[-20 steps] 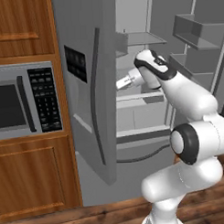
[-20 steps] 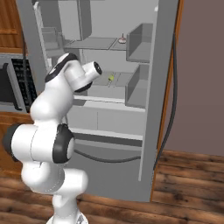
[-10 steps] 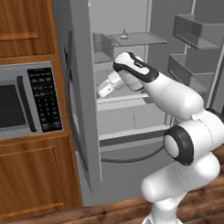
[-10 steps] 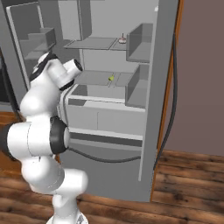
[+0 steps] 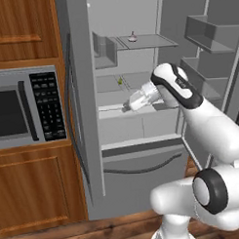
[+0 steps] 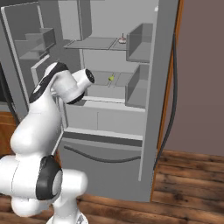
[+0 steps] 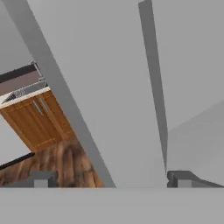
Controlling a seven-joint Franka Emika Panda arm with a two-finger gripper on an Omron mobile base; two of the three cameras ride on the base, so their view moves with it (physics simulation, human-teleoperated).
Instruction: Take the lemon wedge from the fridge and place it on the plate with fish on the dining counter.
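The fridge stands with both doors open. The lemon wedge is a tiny yellow-green piece on the middle shelf, and it also shows in the right base view as the lemon wedge. My gripper hangs at the front edge of that shelf, a little below and in front of the wedge, pointing left. In the hand view my gripper is open with nothing between its fingertips, facing grey fridge panels. The plate and the dining counter are out of view.
A small pinkish item with a stem sits on the upper shelf. Door bins line the right door. A steel microwave sits in wood cabinets left of the fridge. The floor is wood.
The left fridge door has swung wider, now nearly edge-on in the left base view. My hand first went left with it, then came back right and lower. The jaws stayed open.
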